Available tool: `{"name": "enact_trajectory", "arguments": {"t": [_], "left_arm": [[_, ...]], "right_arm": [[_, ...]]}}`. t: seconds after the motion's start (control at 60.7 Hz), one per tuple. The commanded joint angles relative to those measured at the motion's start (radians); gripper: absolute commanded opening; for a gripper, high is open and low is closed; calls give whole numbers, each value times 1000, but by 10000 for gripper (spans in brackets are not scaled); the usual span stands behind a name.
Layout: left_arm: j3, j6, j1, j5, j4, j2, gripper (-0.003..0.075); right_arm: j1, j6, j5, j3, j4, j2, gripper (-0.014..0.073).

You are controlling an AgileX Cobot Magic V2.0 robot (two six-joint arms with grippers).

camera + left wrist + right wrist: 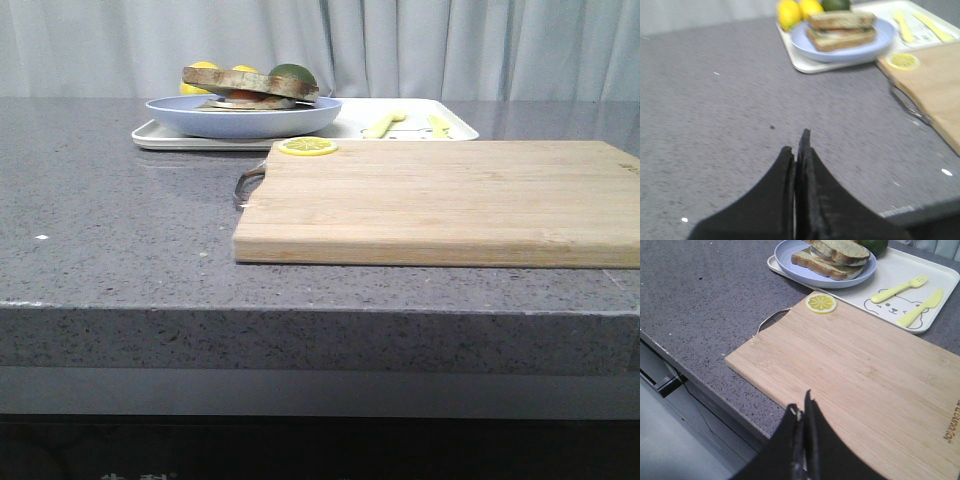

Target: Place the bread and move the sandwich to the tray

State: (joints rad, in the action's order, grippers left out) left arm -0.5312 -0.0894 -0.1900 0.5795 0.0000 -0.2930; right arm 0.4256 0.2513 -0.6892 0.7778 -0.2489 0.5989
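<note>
Grey speckled stone counter fills your front view, with pale curtains hanging behind it. At the far left you have the white tray, its long side running across the counter. On the tray's left part sits a pale blue round plate, and on that plate lies the sandwich.

Its two slices show brown crust and a pale, speckled face, with white and orange filling between them. In your front view the top slice tilts and the long axis runs left to right. Your left wrist view shows the sandwich edge-on and neatly stacked, plus two lemons and a dark green fruit just behind the plate. Your right wrist view shows the top slice offset over the lower one.

Moving right, a lemon slice rests on the far-left corner of the wooden cutting board, which has a metal handle on its left edge. Behind the board, on the tray's right part, lie a yellow fork and yellow knife; only the right wrist view shows the bear outline printed under them.

Neither arm appears in your front view. Your left gripper has its fingers pressed together over bare counter, holding nothing. Your right gripper is likewise closed and empty, above the board's near edge.
</note>
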Motion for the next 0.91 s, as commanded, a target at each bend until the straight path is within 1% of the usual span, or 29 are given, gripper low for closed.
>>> {"name": "enact_trajectory", "arguments": {"t": [0.0,0.049,0.148,0.28,0.445,0.56,0.576,0.609,0.889], "left_arm": [[71,9,55,-203,0,61,-18],[126,9,86,-272,0,102,-18],[226,9,114,-359,0,186,-18],[343,9,114,-454,-17,258,-18],[465,9,114,-580,-53,304,-18],[539,9,134,-657,-67,319,-18],[541,9,140,-663,-77,319,-18],[536,9,146,-631,-96,319,-18],[538,9,150,-639,-100,319,-18]], "right_arm": [[-5,4,64,25,-13,4,-67],[-5,4,64,25,-13,4,-67],[-5,4,64,25,-13,4,-67],[-5,4,64,25,-13,4,-67],[-5,4,64,25,-13,4,-67],[-5,4,63,25,-13,4,-67],[-5,4,62,25,-13,4,-67],[-5,4,63,25,-13,4,-67],[-5,4,62,25,-13,4,-67]]}}
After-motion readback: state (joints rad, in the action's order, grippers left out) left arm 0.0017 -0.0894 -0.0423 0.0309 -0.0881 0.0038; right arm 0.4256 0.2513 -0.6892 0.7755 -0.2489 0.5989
